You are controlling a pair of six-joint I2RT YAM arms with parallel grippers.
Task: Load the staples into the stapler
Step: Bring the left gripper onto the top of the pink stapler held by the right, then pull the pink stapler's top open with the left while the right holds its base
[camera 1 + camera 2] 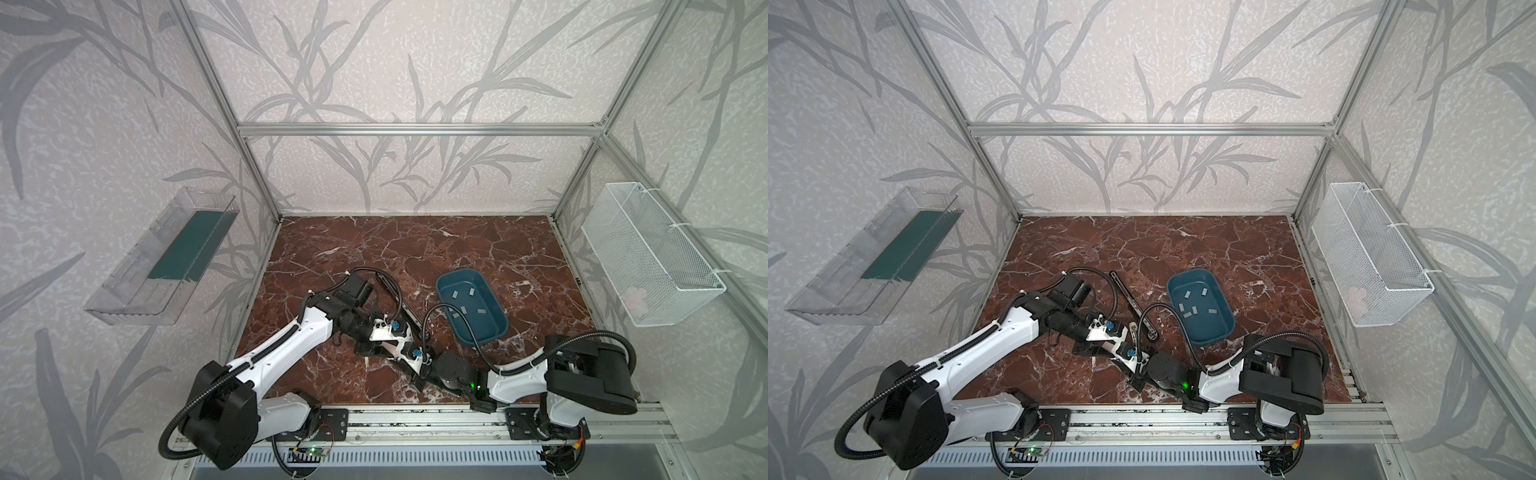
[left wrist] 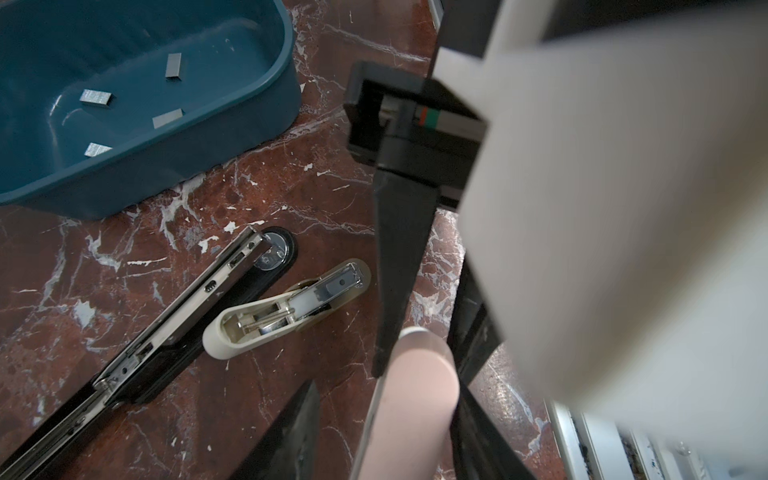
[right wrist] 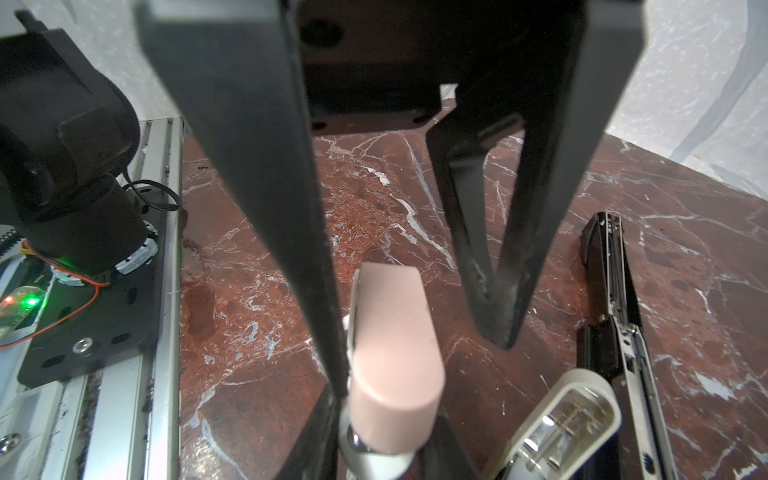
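A small pink stapler (image 3: 395, 353) stands tilted over the marble floor at the front centre, where both arms meet. My right gripper (image 3: 382, 453) is shut on its lower end. My left gripper (image 2: 382, 415) is open around its upper part: one finger (image 3: 324, 332) lies against its side, while the other finger (image 3: 498, 316) stands apart. The pink stapler (image 2: 415, 395) fills only part of the gap in the left wrist view. Several grey staples (image 1: 461, 297) (image 1: 1187, 295) (image 2: 96, 99) lie loose in a blue tub (image 1: 457, 272) (image 1: 1187, 273) (image 2: 187, 166) behind the grippers.
A long black stapler (image 1: 390, 286) (image 1: 1125, 295) (image 2: 166, 332) (image 3: 615, 316) lies opened flat left of the tub. Beside it lies a cream stapler (image 2: 286, 307) (image 3: 569, 424), opened. A wire basket (image 1: 652, 249) hangs right, a clear bin (image 1: 166, 257) left. An aluminium rail (image 1: 415, 419) edges the front.
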